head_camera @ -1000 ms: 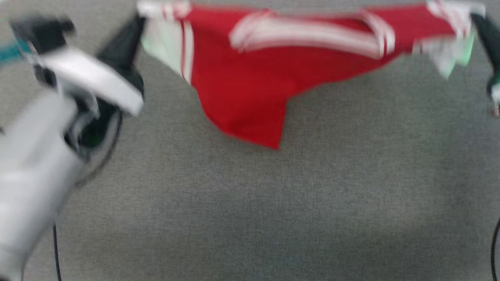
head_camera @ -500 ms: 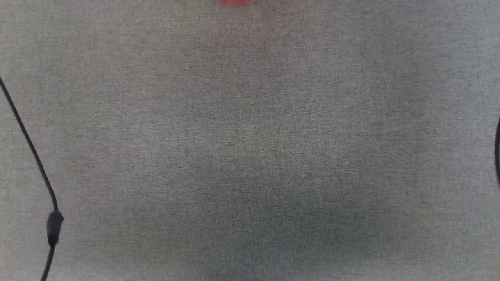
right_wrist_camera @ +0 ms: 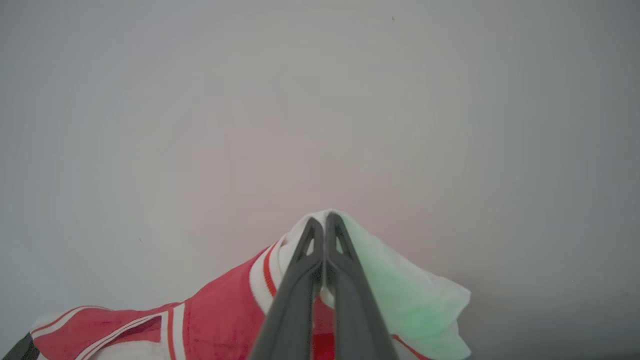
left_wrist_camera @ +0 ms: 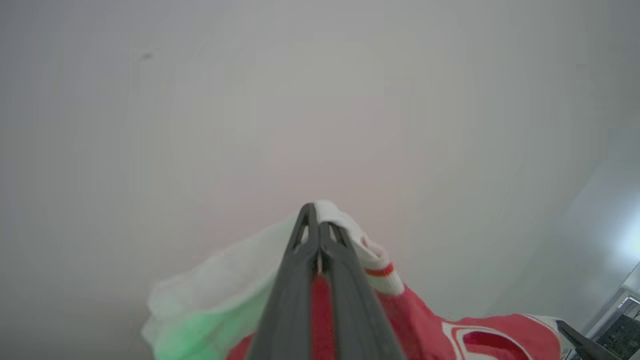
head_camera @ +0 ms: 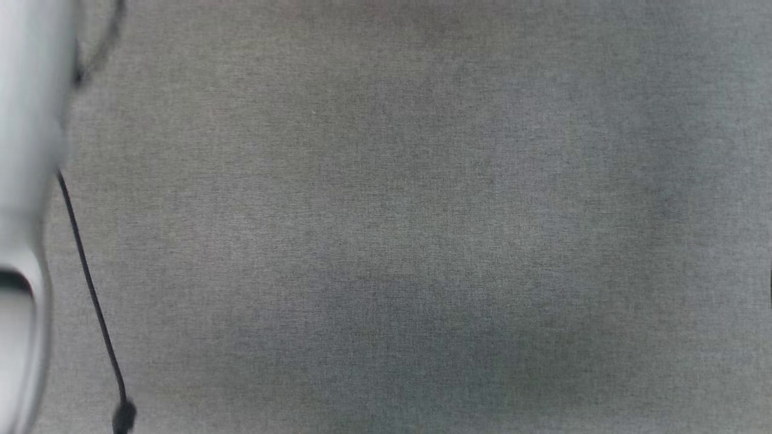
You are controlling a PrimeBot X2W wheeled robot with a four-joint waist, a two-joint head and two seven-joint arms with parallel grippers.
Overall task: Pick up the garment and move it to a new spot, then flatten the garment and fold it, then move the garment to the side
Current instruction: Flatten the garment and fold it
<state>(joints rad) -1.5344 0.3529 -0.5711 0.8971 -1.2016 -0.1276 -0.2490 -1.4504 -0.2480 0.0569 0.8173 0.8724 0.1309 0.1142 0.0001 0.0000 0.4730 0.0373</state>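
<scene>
The garment (left_wrist_camera: 425, 315), red with white panels and striped trim, hangs in the air between my two grippers. In the left wrist view, my left gripper (left_wrist_camera: 314, 210) is shut on a white, red-striped edge of it, with cloth bunched on both sides of the fingers. My right gripper (right_wrist_camera: 325, 217) is shut on another white-trimmed edge of the garment (right_wrist_camera: 215, 310) in the right wrist view. Red cloth stretches from each gripper toward the other arm's dark finger (left_wrist_camera: 580, 342), (right_wrist_camera: 20, 348). Behind both grippers is a plain pale surface.
The head view looks down on a grey cloth-covered surface (head_camera: 392, 211). A blurred pale forearm (head_camera: 24, 181) runs along its left edge, and a thin black cable (head_camera: 90, 289) with a small plug hangs beside it.
The head view has shifted. A second ago the garment hung stretched between both grippers at its top; it has passed out of that view. A pale forearm has come in at the left edge.
</scene>
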